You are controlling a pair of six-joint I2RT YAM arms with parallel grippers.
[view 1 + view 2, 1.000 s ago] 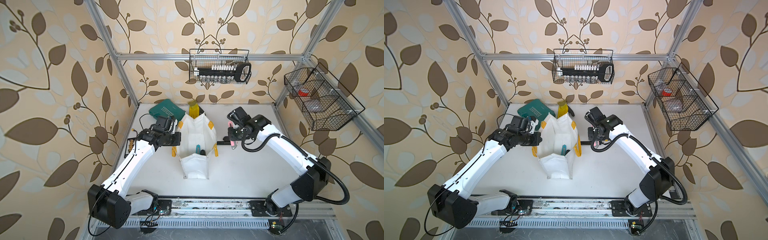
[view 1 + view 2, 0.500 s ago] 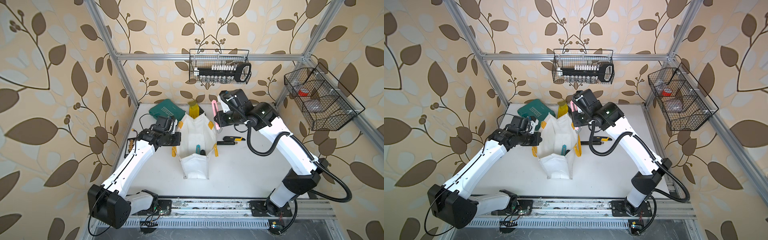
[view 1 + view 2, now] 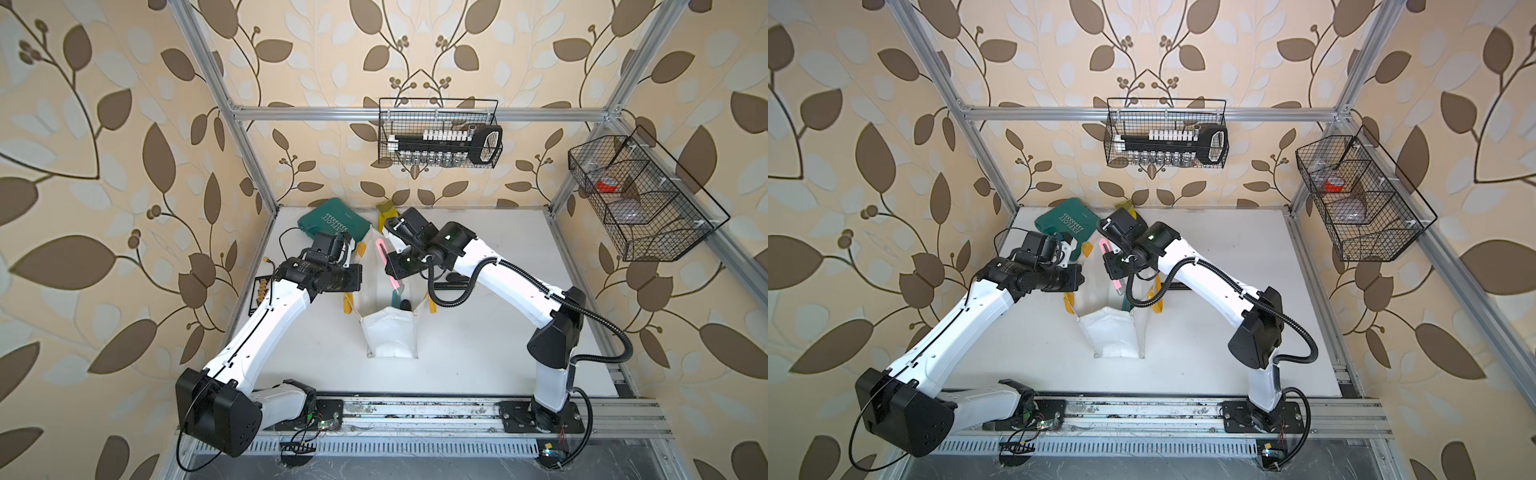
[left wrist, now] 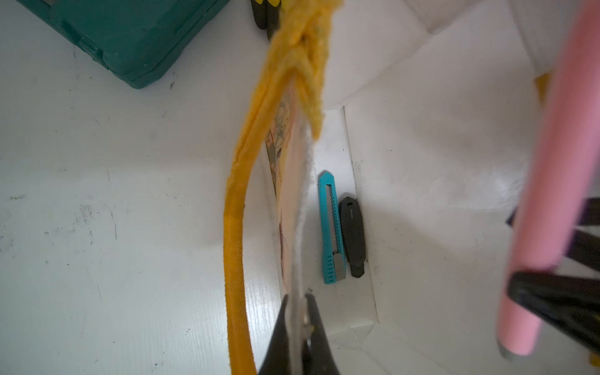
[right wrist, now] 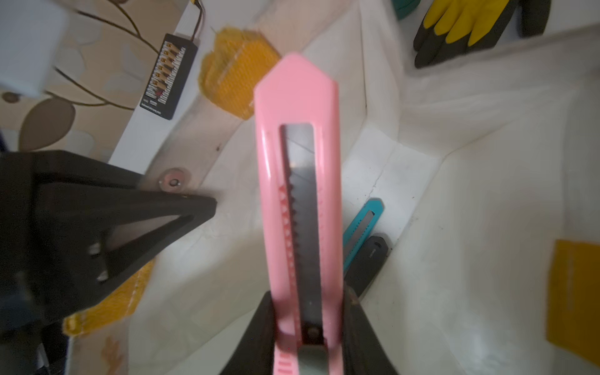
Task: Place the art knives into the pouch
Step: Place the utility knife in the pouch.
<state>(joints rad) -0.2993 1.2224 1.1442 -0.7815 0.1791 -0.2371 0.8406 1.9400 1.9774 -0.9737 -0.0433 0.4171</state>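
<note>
In both top views the pouch [image 3: 388, 336] stands open on the white table [image 3: 478, 357], with its mouth upward. The left gripper [image 3: 355, 277] is at the left wall of the pouch. Its fingertips are hidden under its own body there, so these views do not tell how it grips. The right gripper [image 3: 394, 266] holds the pink art knife [image 3: 383, 253] tilted in the air over the open mouth. A green case [image 3: 334, 222] lies behind the pouch.

The left wrist view shows what the top views hide. The left jaws are pressed together on the thin edge of the pouch's wall, just beside the yellow handle [image 4: 238, 211]. On the bottom of the pouch a teal knife [image 4: 331, 230] and a black knife [image 4: 353, 237] lie side by side. The art knife is only a blurred pink bar at the border.

The right wrist view shows the right jaws narrow, clamped on both sides of the art knife near its slider end. The knife's tip points up and toward the back, with the two other knives below in the pouch. Yellow and black gloves [image 5: 464, 29] lie beyond the far wall.
</note>
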